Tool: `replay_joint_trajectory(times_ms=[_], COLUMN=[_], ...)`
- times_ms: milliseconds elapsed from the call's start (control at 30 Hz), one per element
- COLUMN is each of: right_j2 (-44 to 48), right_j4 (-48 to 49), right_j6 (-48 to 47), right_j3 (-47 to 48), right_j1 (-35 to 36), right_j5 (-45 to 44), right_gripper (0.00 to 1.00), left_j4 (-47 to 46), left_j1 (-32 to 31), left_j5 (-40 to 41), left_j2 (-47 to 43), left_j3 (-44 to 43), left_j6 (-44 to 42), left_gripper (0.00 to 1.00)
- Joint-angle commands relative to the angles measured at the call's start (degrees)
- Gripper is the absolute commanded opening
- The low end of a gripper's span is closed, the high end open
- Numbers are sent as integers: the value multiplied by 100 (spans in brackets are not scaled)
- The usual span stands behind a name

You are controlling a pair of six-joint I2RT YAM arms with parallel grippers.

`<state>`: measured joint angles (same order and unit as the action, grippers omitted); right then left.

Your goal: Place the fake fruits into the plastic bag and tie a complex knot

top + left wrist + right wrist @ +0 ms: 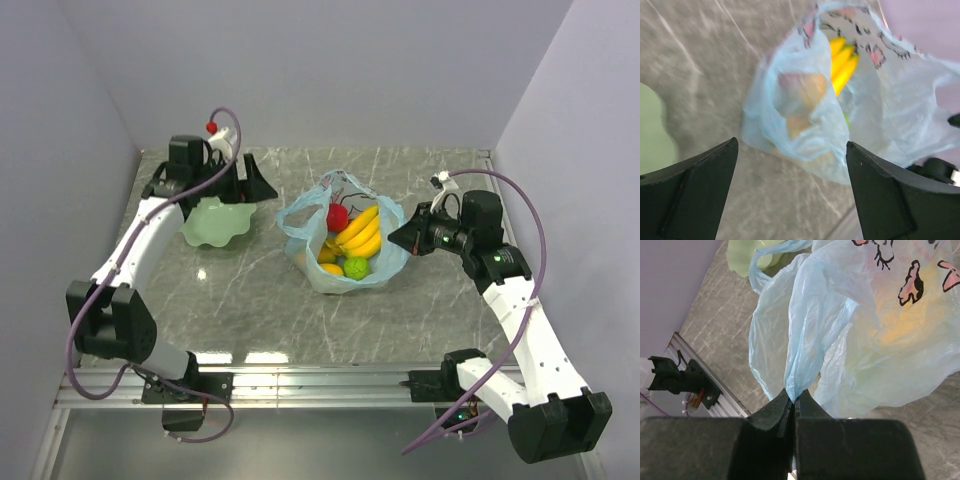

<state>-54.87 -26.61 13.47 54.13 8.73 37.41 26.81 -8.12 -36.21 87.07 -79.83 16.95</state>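
The light-blue plastic bag (pixel 300 215) sits mid-table with its mouth open. Inside lie the fake fruits: a yellow banana bunch (pixel 362 232), a red apple (pixel 338 217), an orange-yellow fruit (pixel 330 268) and a small green one (pixel 357 267). My right gripper (pixel 394 237) is at the bag's right edge. In the right wrist view it (pixel 794 396) is shut on a gathered fold of the bag (pixel 810 335). My left gripper (pixel 258 185) hangs open to the left of the bag, apart from it. In the left wrist view the bag (pixel 805 125) and banana (pixel 842 60) lie beyond its empty, wide-apart fingers (pixel 695 190).
A pale green wavy-edged dish (pixel 215 222) stands left of the bag, beneath my left arm. Walls close the table at the back and both sides. A metal rail (pixel 320 385) runs along the near edge.
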Motion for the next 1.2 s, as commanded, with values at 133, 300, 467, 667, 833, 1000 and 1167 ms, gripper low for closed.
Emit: replay_joint_trajectory(times_ms=[133, 300, 467, 667, 833, 1000, 1167], right_j2=[108, 91, 56, -76, -103, 310, 696], right_j4=[244, 288, 349, 665, 1245, 1413, 1439], right_j6=[68, 85, 138, 401, 1068, 1526, 1527], right_j3=[168, 238, 256, 545, 880, 1135, 1039], right_j1=[-73, -82, -117, -240, -635, -768, -777], right_j5=[-41, -32, -32, -67, 222, 154, -102], right_gripper=[0, 0, 0, 16, 0, 0, 0], left_j4=[-1045, -1440, -2038, -2110, -1443, -950, -256], left_j1=[-163, -400, -541, -524, -340, -146, -137], left_j5=[-607, -589, -590, -897, -949, -687, -205], left_j2=[-24, 460, 898, 945, 356, -523, -1025], left_j3=[1356, 1190, 996, 504, -259, -753, -797], left_j6=[1204, 1442, 1732, 1672, 1048, 320, -549], left_gripper=[97, 96, 87, 32, 0, 0, 6])
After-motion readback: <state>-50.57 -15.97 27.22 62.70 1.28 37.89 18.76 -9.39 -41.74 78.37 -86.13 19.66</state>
